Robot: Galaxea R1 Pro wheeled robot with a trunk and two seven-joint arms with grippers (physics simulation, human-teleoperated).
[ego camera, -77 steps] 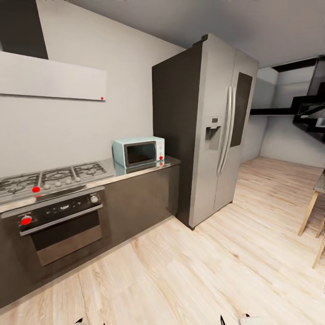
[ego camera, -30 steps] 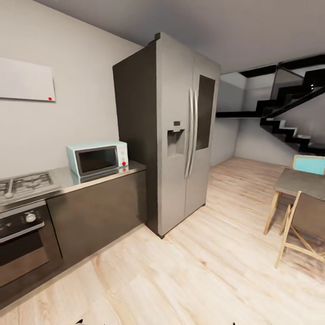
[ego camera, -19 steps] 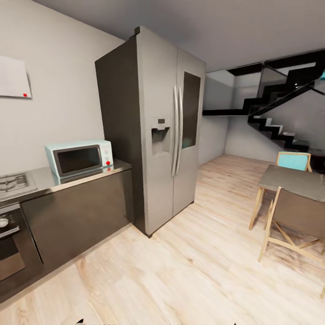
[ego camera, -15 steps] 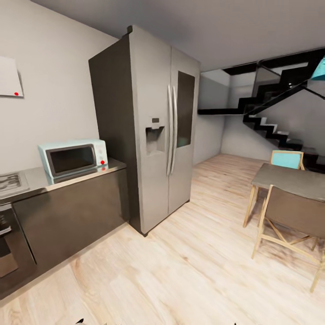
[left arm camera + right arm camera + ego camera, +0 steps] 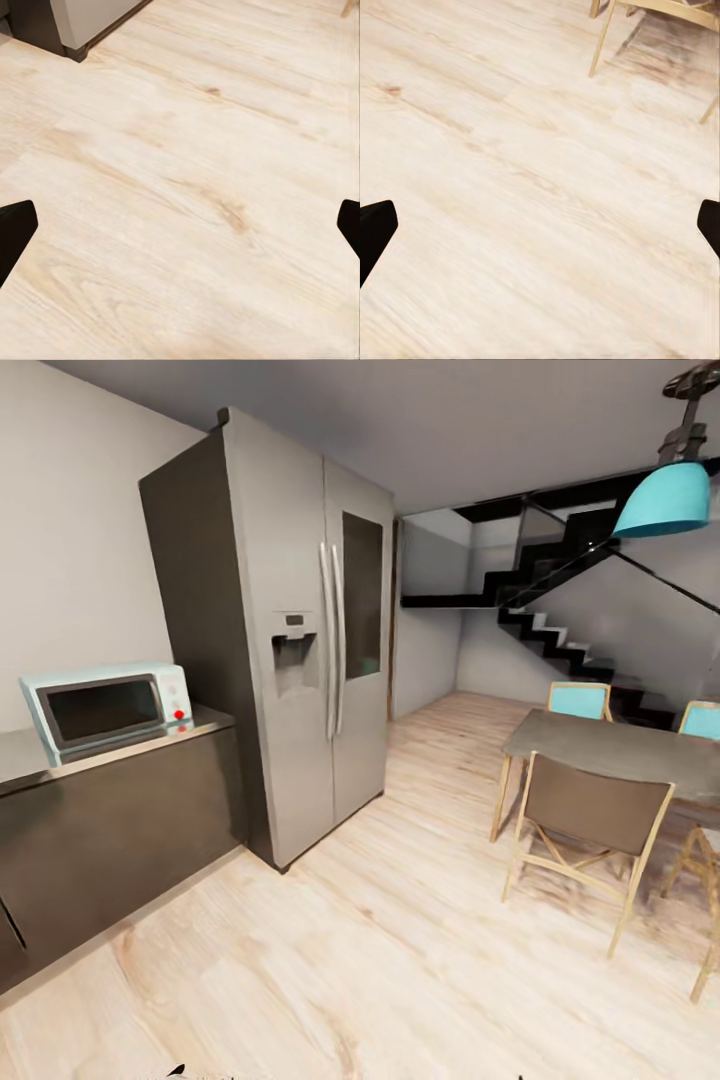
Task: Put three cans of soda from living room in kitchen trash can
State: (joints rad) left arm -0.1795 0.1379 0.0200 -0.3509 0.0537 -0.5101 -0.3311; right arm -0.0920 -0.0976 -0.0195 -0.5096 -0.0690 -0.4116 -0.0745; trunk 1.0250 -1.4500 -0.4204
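Note:
I am in the kitchen, with a tall steel double-door fridge (image 5: 300, 630) and a pale teal microwave (image 5: 105, 707) on the steel worktop (image 5: 20, 755) over dark cabinets. The cans of soda and the tash can are out of view. My left gripper (image 5: 180, 225) is open over bare wood floor, its dark fingertips (image 5: 13, 229) wide apart with nothing between them. My right gripper (image 5: 540, 225) is open too, fingertips (image 5: 373, 225) spread above the floor near a chair leg (image 5: 601, 37).
A grey dining table (image 5: 610, 745) with wooden chairs (image 5: 585, 825) stands at the right under a teal hanging lamp (image 5: 662, 500). Black stairs (image 5: 560, 630) rise at the back. Pale wood floor (image 5: 400, 940) runs between the cabinets and the table towards the back.
The whole picture has slid left, so the camera has turned right. The hob and oven left the frame; the table, chairs and lamp came in. Both grippers' tips stay at the bottom edge.

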